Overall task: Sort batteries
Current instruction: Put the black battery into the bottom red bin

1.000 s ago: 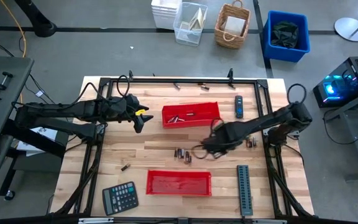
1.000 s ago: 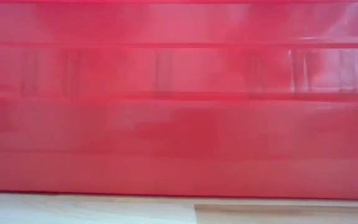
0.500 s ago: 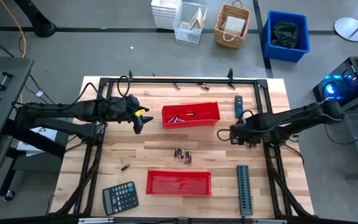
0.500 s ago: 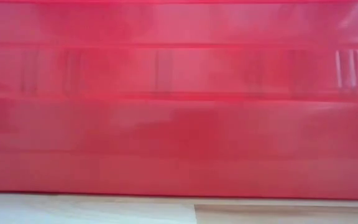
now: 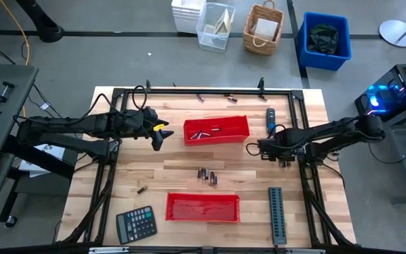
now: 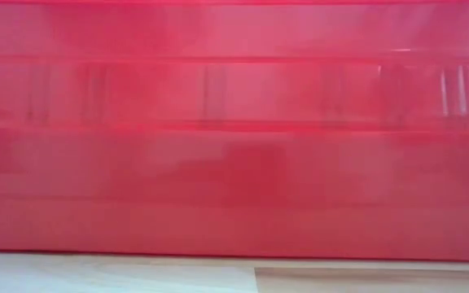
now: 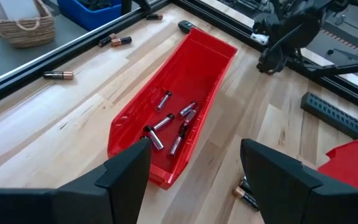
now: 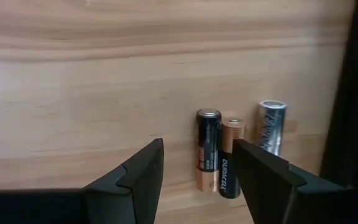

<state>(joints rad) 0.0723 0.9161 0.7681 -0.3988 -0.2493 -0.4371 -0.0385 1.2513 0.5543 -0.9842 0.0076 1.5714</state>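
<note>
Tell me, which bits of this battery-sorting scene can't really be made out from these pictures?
- Low view: the near red plastic tray's wall fills the picture, hiding the table, batteries and both arms.
- Right wrist view: the silver battery has its lower end cut off behind a dark finger.
- High view: the small cylindrical batteries in the far red tray are too small to count.

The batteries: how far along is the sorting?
Several batteries already lie in the far red tray. Right gripper hangs open over three batteries by the frame. The central cluster remains loose, and the near tray looks empty.
</note>
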